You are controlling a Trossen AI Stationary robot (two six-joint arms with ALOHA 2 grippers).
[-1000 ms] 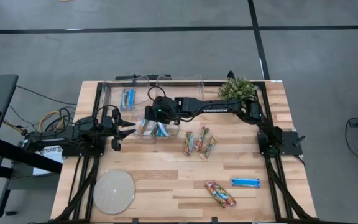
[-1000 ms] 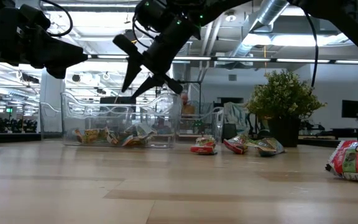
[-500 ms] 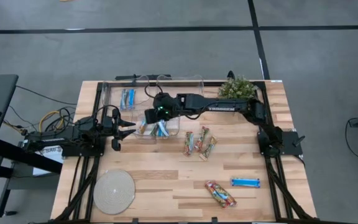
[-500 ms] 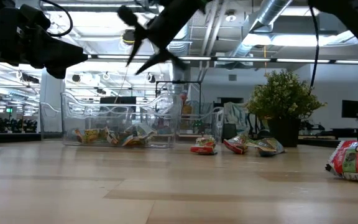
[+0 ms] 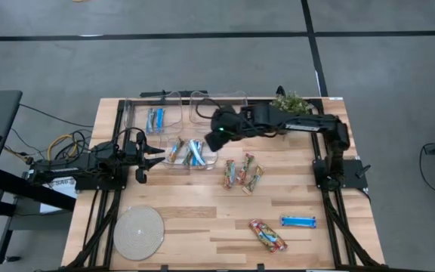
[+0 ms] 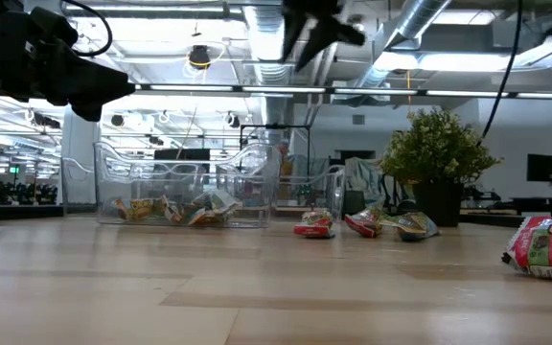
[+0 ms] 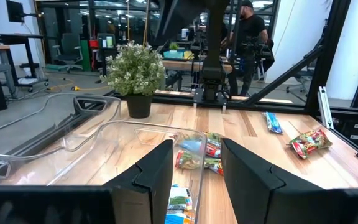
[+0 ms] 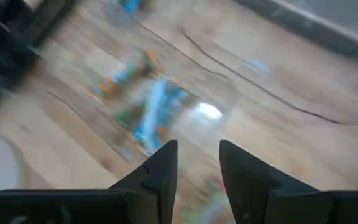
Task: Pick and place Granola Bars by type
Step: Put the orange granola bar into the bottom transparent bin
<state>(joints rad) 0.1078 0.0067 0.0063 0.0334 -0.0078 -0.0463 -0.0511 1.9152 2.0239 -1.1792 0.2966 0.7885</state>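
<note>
Several wrapped granola bars lie in a clear bin point(image 5: 185, 152), seen through its wall in the low view point(image 6: 195, 209). Blue bars point(image 5: 155, 119) lie in a second bin on the far side. Three multicoloured bars point(image 5: 242, 174) rest flat on the table to the right of the bin, also seen in the low view point(image 6: 362, 224). Another multicoloured bar point(image 5: 267, 236) and a blue bar point(image 5: 298, 221) lie near the front. My right gripper point(image 5: 216, 137) hangs open and empty, high above the bin's right edge point(image 6: 319, 24). My left gripper point(image 5: 154, 155) waits open to the left of the bin.
A third clear bin point(image 5: 219, 105) stands at the far edge. A potted plant point(image 5: 289, 104) sits at the far right corner. A round pale disc point(image 5: 138, 233) lies at the near left. Bare wood shows in the middle and front of the table.
My right gripper has risen from just above the bin and moved toward the table's right, staying open. It now stands well above the bin's right edge. The bars in the bin, covered by the gripper before, now show from above.
</note>
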